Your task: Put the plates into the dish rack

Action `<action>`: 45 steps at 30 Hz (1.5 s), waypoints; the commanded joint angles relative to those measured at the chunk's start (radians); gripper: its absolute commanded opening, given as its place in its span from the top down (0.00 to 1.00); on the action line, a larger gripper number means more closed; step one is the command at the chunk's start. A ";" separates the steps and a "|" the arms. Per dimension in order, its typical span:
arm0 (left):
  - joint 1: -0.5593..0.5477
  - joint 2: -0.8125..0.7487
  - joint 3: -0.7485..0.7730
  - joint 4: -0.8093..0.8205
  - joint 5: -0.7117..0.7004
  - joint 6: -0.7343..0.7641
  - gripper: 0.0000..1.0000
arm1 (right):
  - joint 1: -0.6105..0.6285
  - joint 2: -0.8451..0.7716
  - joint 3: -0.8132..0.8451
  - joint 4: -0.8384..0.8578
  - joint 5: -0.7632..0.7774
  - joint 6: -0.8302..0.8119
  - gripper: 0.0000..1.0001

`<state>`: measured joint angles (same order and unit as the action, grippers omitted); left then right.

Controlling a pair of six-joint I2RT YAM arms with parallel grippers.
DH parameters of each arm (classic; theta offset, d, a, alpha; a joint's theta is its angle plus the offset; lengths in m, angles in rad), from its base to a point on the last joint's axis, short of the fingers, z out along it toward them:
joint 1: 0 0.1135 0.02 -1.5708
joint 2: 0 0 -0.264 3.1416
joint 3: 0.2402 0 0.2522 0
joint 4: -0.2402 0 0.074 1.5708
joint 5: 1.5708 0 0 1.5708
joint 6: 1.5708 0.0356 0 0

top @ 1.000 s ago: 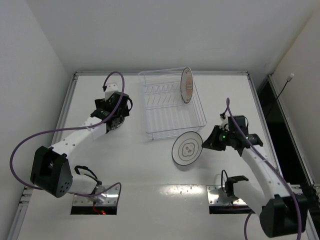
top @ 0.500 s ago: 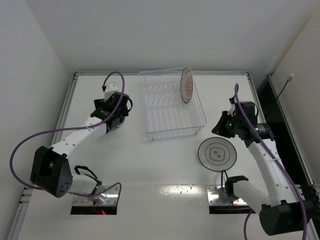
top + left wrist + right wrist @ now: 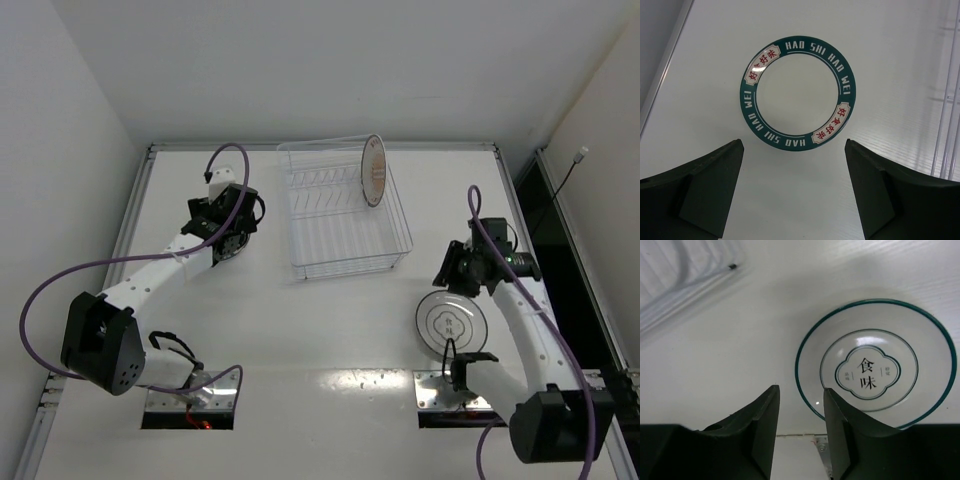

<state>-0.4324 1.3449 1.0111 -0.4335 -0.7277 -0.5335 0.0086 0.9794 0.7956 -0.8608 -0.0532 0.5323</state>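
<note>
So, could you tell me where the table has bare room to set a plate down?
Bare table lies in front of the dish rack, between the left arm and the white plate. The rack is free left of the orange sunburst plate. Crowded: beside that plate, at the right hand.

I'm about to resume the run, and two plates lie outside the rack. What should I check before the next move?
1. Right gripper open: ok.
2. White plate flat on table: ok.
3. Its rim between the right fingers: no.
4. Left gripper open over green plate: ok.
5. Orange plate upright in rack: ok.
6. Rack slots free: ok.
</note>
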 commanded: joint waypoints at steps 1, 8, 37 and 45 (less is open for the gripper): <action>-0.003 0.003 0.038 -0.001 -0.021 -0.011 0.20 | -0.070 0.050 -0.073 0.032 -0.096 -0.028 0.62; -0.003 0.003 0.038 -0.001 -0.021 -0.011 0.20 | -0.143 0.126 -0.207 0.104 -0.223 -0.028 0.73; -0.003 -0.076 0.027 -0.021 -0.072 -0.020 0.20 | -0.159 0.545 -0.030 0.137 0.032 -0.015 1.00; -0.003 -0.101 0.018 -0.011 -0.081 -0.020 0.20 | -0.159 0.580 -0.064 0.157 0.052 -0.025 0.98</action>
<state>-0.4324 1.2675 1.0122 -0.4622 -0.7849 -0.5404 -0.1547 1.5372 0.7288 -0.7273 -0.0254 0.5171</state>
